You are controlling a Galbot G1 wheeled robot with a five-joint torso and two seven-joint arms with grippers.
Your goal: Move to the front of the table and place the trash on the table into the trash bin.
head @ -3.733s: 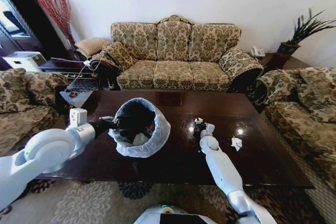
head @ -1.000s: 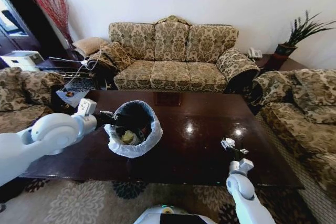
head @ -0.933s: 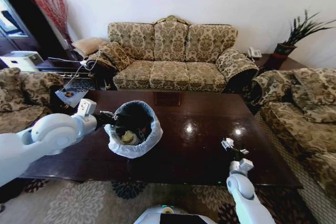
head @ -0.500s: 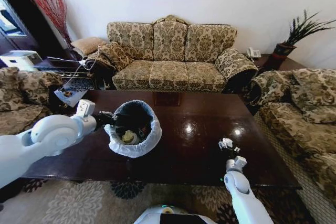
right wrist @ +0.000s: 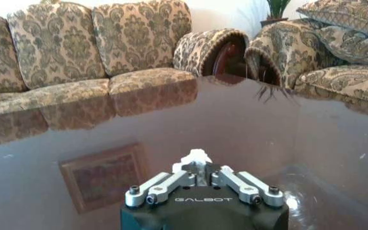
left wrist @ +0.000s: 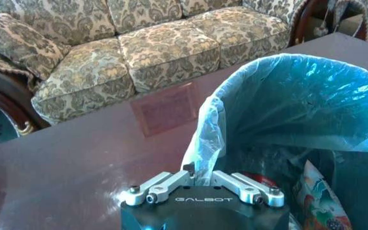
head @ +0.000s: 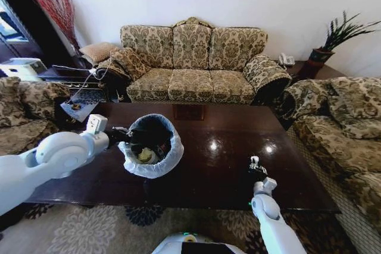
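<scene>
The trash bin (head: 152,147), black with a whitish bag liner, stands tilted on the left part of the dark glossy table (head: 208,171). My left gripper (head: 122,137) is at its near-left rim; in the left wrist view the gripper (left wrist: 199,175) is shut on the folded liner edge (left wrist: 211,124). Yellowish scrap (head: 144,155) and other trash lie inside the bin. My right gripper (head: 256,167) hovers over the table's front right, shut on a small crumpled white wrapper (head: 254,160). The right wrist view shows that wrapper (right wrist: 197,155) between the closed fingers (right wrist: 182,167).
A patterned sofa (head: 190,63) runs along the table's far side. Matching armchairs flank it on the right (head: 339,129) and left (head: 24,111). A potted plant (head: 342,37) stands at the back right. A patterned rug (head: 89,230) lies before the table.
A few seconds ago the white wrapper lay on the table's right; my right gripper now holds it. Over the last second that gripper has drifted slightly left. The bin and left gripper stay put.
</scene>
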